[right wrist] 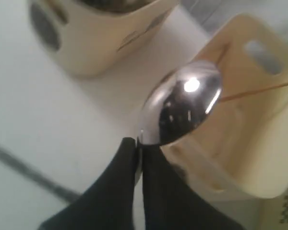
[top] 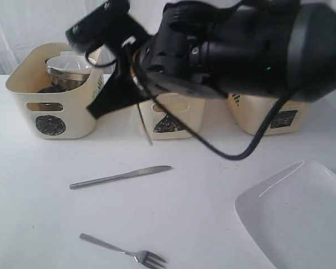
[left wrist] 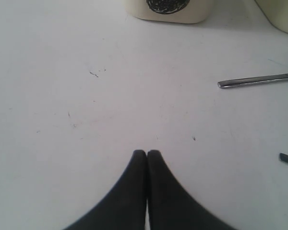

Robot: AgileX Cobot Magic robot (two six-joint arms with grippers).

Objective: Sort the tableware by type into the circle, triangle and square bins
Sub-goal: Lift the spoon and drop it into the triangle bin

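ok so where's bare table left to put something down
Widest bare patch: between the knife and the white plate, in front of the triangle bin. Another lies between the circle bin and the knife. Crowded: the bin row, where the right end effector holds a spoon.

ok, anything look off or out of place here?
Nothing spilled or damaged. Only oddity: the right gripper pinches the spoon at its neck, bowl sticking out past it, by the triangle bin. Knife and fork lie loose on the table.
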